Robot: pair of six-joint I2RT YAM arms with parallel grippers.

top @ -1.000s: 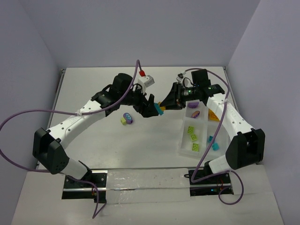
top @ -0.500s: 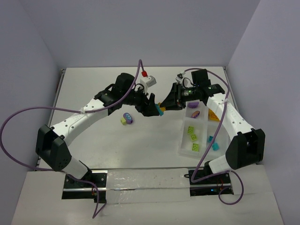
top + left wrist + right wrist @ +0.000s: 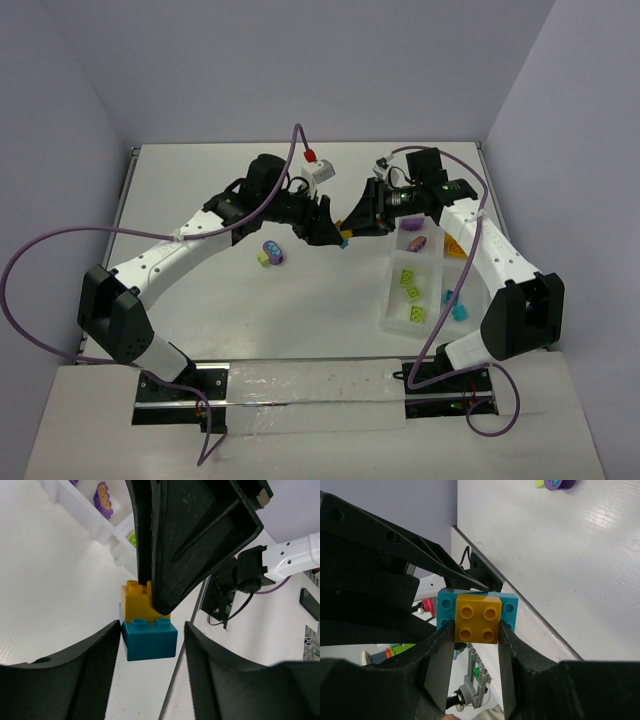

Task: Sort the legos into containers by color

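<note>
Left gripper (image 3: 151,635) is open around the teal brick (image 3: 155,642), its two fingers at the brick's opposite sides; right gripper (image 3: 476,630) meets it from the other way and pinches the orange-yellow brick (image 3: 477,618) that is studded onto the teal one. The joined pair hangs in the air between the arms, above the table (image 3: 200,180) and touching nothing else. Each gripper being at one colour suggests the step in hand is pulling the pair apart, since two colours cannot go into one compartment. The grippers sit close on either side of the seam, so a clean separation probably needs a tilt or twist rather than a straight pull.

Just beside and below the left gripper in the top view, a purple-and-lime pair (image 3: 270,252) lies on the table, not yet split. Further off, toward the right arm, the tray (image 3: 390,292) holds lime bricks (image 3: 408,277) in its nearer compartments and purple bricks (image 3: 416,241) in a farther one. Orange and teal pieces show beyond its right side, partly hidden by the arm; which compartment holds them I cannot tell.
</note>
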